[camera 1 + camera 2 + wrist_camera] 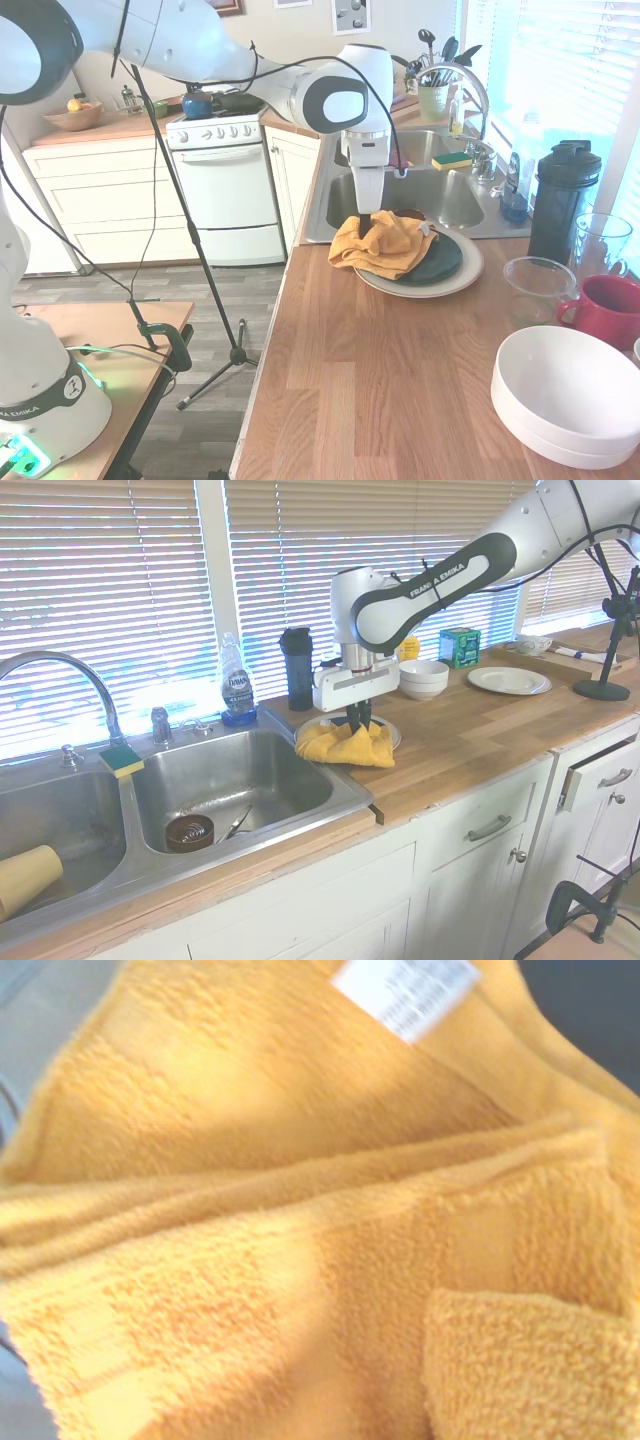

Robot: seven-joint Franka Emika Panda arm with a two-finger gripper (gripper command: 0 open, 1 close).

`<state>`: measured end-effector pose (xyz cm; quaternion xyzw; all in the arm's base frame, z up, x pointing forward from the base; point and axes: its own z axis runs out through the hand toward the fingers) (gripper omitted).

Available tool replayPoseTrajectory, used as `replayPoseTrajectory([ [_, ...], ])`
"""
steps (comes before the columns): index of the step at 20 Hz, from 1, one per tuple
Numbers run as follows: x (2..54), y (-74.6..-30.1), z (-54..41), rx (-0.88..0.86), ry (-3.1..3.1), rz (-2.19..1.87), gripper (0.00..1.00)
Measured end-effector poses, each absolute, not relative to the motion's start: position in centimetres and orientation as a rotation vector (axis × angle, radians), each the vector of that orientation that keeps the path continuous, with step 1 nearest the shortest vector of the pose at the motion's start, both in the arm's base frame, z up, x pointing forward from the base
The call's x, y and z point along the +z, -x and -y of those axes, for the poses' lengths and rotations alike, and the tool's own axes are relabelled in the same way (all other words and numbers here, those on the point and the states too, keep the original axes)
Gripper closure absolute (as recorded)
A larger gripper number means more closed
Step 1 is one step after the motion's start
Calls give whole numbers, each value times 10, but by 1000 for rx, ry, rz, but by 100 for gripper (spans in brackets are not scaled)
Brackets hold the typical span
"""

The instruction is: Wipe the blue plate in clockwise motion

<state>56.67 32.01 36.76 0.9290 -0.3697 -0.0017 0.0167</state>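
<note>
The blue plate [441, 262] is dark teal and rests on a wider cream plate [466, 275] on the wooden counter, just past the sink. A crumpled yellow towel [385, 245] covers the blue plate's left half and hangs over the cream rim. My gripper [368, 222] points straight down into the towel's top, shut on a fold of it. From the second exterior view the towel [345, 745] hides the blue plate; my gripper [357, 722] is sunk in the cloth. In the wrist view the towel [300, 1210] fills the picture, with its white tag [405, 990] showing.
A steel sink [420, 195] lies just behind the plates. To the right stand a black shaker bottle [562, 200], a clear bowl [535, 285], a red mug [605, 308] and stacked white bowls [565, 395]. The counter's edge [275, 330] drops off on the left.
</note>
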Motion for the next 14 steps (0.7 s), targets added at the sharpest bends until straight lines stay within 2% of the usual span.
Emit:
replayPoseTrajectory([
  [8, 368, -638, -312, 35, -2878, 1260, 100],
  [14, 371, -674, -285, 45, -2834, 1348, 100],
])
